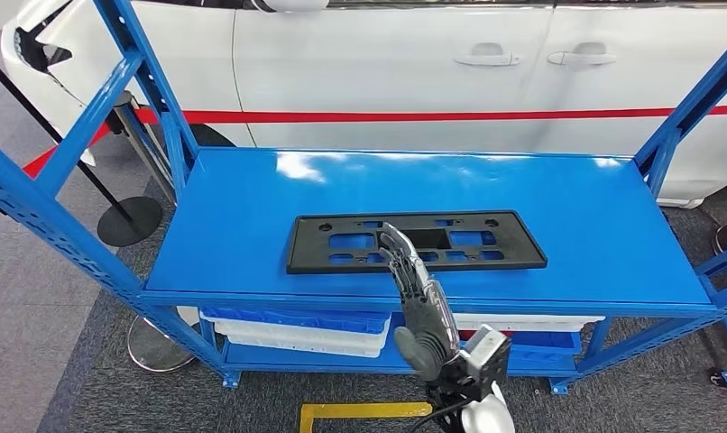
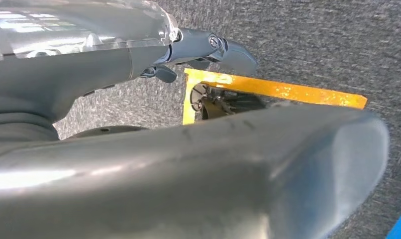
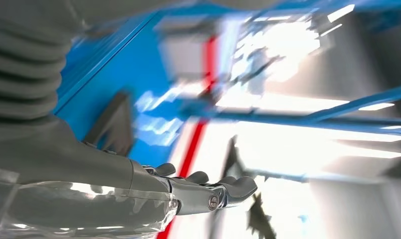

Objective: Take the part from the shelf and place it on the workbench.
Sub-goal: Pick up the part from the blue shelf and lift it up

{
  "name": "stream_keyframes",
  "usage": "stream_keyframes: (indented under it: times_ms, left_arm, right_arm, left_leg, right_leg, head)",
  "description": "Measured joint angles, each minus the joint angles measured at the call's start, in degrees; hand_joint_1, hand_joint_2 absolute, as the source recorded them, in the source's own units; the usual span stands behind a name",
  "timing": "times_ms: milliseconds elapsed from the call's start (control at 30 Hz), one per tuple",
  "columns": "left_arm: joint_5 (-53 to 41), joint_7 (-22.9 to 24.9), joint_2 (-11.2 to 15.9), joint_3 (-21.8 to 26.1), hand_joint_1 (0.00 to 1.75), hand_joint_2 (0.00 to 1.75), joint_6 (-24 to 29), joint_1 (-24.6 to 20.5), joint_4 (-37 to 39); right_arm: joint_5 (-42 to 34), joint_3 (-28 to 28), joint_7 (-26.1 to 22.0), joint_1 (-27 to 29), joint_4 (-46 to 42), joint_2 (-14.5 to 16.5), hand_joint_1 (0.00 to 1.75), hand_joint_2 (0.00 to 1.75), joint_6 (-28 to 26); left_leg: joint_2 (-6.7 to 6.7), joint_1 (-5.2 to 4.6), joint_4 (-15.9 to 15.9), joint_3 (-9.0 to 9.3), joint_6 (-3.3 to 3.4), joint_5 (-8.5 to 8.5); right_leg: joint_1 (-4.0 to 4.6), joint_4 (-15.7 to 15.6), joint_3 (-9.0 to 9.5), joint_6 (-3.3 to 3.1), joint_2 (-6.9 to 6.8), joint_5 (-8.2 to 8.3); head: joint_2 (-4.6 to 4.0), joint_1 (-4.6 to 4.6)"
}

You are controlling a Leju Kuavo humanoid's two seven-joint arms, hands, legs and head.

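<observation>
One black plastic part (image 1: 417, 242), flat and long with cut-out holes, lying on the blue shelf top (image 1: 252, 207), near the front edge. Looking like a car number-plate holder. Reaching over its middle with the right hand (image 1: 412, 280), fingers (image 1: 394, 248) stretched out straight and close together, holding nothing. Cannot tell if the fingertips are touching the part or only hovering just above it.

Hanging low with the left hand (image 2: 208, 47), over grey carpet (image 2: 313, 45) and a yellow floor mark (image 2: 288, 91). Fingers stretched out here too, with nothing in them.

Sitting under the shelf top: white and blue bins (image 1: 297, 329). Standing right behind the shelf: a white car (image 1: 387, 63) behind a red barrier belt.

Possibly going wrong next: pushing the flat part back instead of lifting it, since so little edge is sticking up to grab. Gripping it at one spot could also make it tip, bend or slip, being so long and thin.

Hard to make out: most of the right wrist view, very blurry, with only a dark bit of the part. Cut off or out of sight: the workbench.
</observation>
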Motion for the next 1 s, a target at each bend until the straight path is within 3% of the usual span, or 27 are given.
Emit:
stream_keyframes:
  times_ms: [33, 67, 167, 233, 333, 400, 467, 500, 533, 567, 667, 733, 833, 900, 1000]
  left_arm:
    - [0.0, 0.0, -0.1, 0.1, 0.0, 0.0, 0.0, 0.1, 0.0]
    - [0.0, 0.0, -0.2, 0.1, 0.0, 0.0, 0.0, 0.1, 0.0]
    - [0.0, 0.0, -0.6, 0.4, 0.0, 0.0, 0.0, 0.1, 0.0]
    - [0.0, 0.2, -0.7, 0.5, 0.0, 0.0, 0.0, 0.1, 0.0]
    - [0.1, 0.3, -0.8, 0.6, 0.0, 0.0, -0.1, 0.1, 0.0]
    - [0.1, 0.3, -0.9, 0.8, 0.0, 0.0, -0.2, 0.0, 0.0]
    - [0.1, 0.3, -1.0, 0.9, 0.0, 0.0, -0.4, 0.1, 0.0]
    - [0.1, 0.3, -1.0, 0.9, 0.0, 0.0, -0.5, 0.2, 0.0]
    - [0.1, 0.3, -1.1, 1.0, 0.0, 0.0, -0.6, 0.3, 0.0]
    - [0.1, 0.3, -1.1, 1.0, 0.0, 0.0, -0.7, 0.4, 0.0]
    - [-0.1, 0.3, -1.3, 1.0, 0.0, 0.0, -1.0, 0.4, 0.0]
    - [-0.4, 0.3, -1.4, 1.0, 0.0, 0.0, -1.1, 0.3, 0.0]
    - [-0.6, 0.3, -1.7, 1.0, 0.0, 0.0, -1.3, 0.3, 0.0]
    - [-0.7, 0.3, -2.0, 1.0, 0.0, 0.0, -1.4, 0.3, 0.0]
    - [-0.8, 0.3, -2.3, 1.0, 0.0, 0.0, -1.6, 0.3, 0.0]
  right_arm:
    - [2.4, 0.3, 0.2, 0.1, 0.2, -0.3, 0.0, 1.75, -1.8]
    - [3.9, 0.6, 0.3, 0.2, 0.4, -0.5, 0.0, 1.75, -2.9]
    - [7.9, 1.6, 1.2, 0.0, 0.8, -0.9, 0.0, 1.75, -5.4]
    - [12.9, 2.8, 2.3, -0.4, 1.3, -1.3, 0.0, 1.75, -8.2]
    - [22.1, 5.3, 4.4, -1.1, 2.4, -1.9, 0.0, 1.75, -13.5]
    - [28.7, 7.4, 5.7, -1.9, 3.4, -2.3, 0.0, 1.75, -17.6]
    - [32.9, 9.4, 6.3, -2.4, 4.5, -2.6, 0.0, 1.75, -20.6]
    - [34.2, 10.3, 6.6, -2.5, 5.0, -2.8, 0.0, 1.75, -21.5]
    - [35.4, 11.0, 7.0, -2.5, 5.5, -3.0, 0.0, 1.75, -22.4]
    - [37.3, 11.6, 7.6, -2.6, 6.0, -3.2, 0.0, 1.75, -23.8]
    - [49.3, 13.7, 11.2, -3.0, 7.2, -3.7, 0.0, 1.75, -32.4]
    - [59.0, 15.0, 13.9, -3.2, 8.1, -3.9, 0.0, 1.75, -38.8]
    - [67.2, 16.3, 16.5, -3.4, 9.3, -4.2, 0.0, 1.75, -44.1]
    - [68.9, 16.9, 17.1, -3.6, 9.8, -4.6, 0.0, 1.75, -45.4]
    - [69.2, 17.8, 17.1, -3.9, 10.7, -5.1, 0.0, 1.75, -45.8]
  left_leg:
    - [0.06, 0.0, 0.0, -0.01, -0.03, -0.02]
    - [0.07, 0.02, 0.1, 0.03, -0.09, -0.07]
    - [0.03, -0.11, 0.4, 0.15, -0.74, -0.48]
    - [0.04, -0.3, 0.6, 0.08, -1.45, -0.73]
    - [0.06, -0.09, 1.0, 0.08, -2.54, -1.35]
    - [-0.09, 0.06, 5.0, -1.65, -3.1, -3.93]
    - [-0.17, 0.1, 12.7, -5.32, -3.4, -7.58]
    - [-0.17, 0.1, 15.8, -6.89, -3.46, -8.52]
    - [-0.17, 0.1, 17.0, -7.63, -3.43, -8.36]
    - [-0.18, 0.09, 15.9, -7.26, -3.31, -7.05]
    - [-0.32, -0.11, 4.8, -2.35, -2.32, -1.38]
    - [-0.39, -0.43, 1.0, -0.79, -1.67, -0.43]
    - [-0.36, -0.4, 0.4, -0.53, -0.83, -0.07]
    - [-0.23, -0.06, -0.2, -0.27, -0.22, 0.45]
    - [-0.05, -0.03, -0.2, -0.44, 0.01, 0.58]
  right_leg:
    - [-0.12, 0.8, -0.34, 0.1, -0.08, 0.27]
    - [-0.23, -0.8, 0.49, 0.13, -0.21, 1.6]
    - [-0.31, -11.9, 6.18, -0.28, -0.83, 6.44]
    - [-0.07, -14.8, 7.48, -0.88, -0.88, 6.85]
    - [0.02, -15.2, 7.61, -1.95, -0.58, 6.99]
    - [-0.13, -15.5, 7.78, -2.68, -0.58, 7.14]
    - [0.04, -15.5, 7.75, -3.03, -0.57, 7.07]
    - [0.15, -15.4, 7.75, -3.11, -0.55, 7.04]
    - [0.26, -15.4, 7.76, -3.15, -0.51, 7.0]
    - [0.35, -15.3, 7.8, -3.17, -0.42, 6.98]
    - [0.66, -15.2, 7.91, -2.99, -0.15, 6.87]
    - [0.75, -15.1, 7.84, -2.54, -0.09, 6.86]
    - [0.72, -15.0, 7.83, -1.54, -0.13, 6.71]
    - [0.63, -11.8, 6.5, -0.93, -0.22, 4.49]
    - [0.14, -1.3, 1.64, -0.27, -0.28, -0.57]
  head:
    - [0.0, 0.0]
    - [0.0, 0.0]
    - [0.0, -0.01]
    - [0.0, -0.04]
    - [-0.01, -0.07]
    - [-0.01, -0.13]
    - [0.0, -0.17]
    - [0.0, -0.16]
    - [0.0, -0.17]
    - [0.0, -0.17]
    - [0.0, -0.15]
    - [0.0, -0.14]
    - [0.0, -0.11]
    - [0.0, 0.02]
    - [0.0, 0.11]
